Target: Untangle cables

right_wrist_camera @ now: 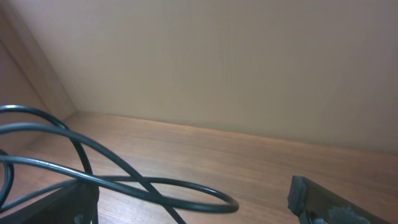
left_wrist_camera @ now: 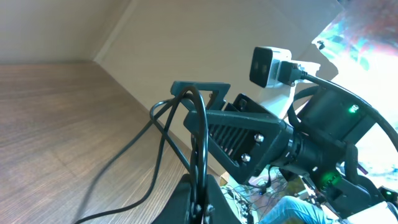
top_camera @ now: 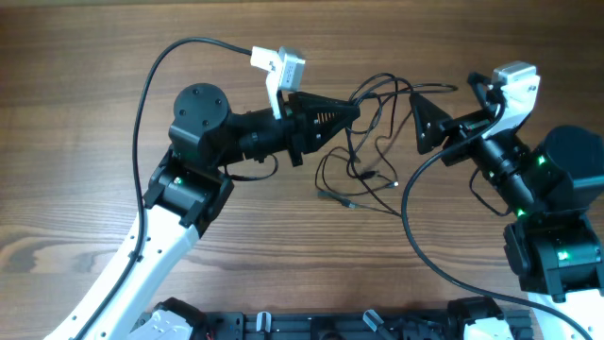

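The cables (top_camera: 377,142) are thin dark wires hanging in loops between my two grippers, with loose strands and small plug ends trailing onto the wooden table (top_camera: 85,142). My left gripper (top_camera: 351,115) is shut on a few strands; in the left wrist view its jaws (left_wrist_camera: 200,208) pinch the cables (left_wrist_camera: 198,134), which rise and loop over a finger of the right gripper (left_wrist_camera: 205,102). My right gripper (top_camera: 421,123) is open. In the right wrist view its fingers (right_wrist_camera: 193,208) are wide apart, and a cable loop (right_wrist_camera: 155,185) lies across the gap, touching the left finger.
Thick black arm cables curve over the table at the left (top_camera: 151,85) and at the right (top_camera: 411,203). Plug ends lie on the table below the tangle (top_camera: 363,176). A dark rail runs along the front edge (top_camera: 311,326).
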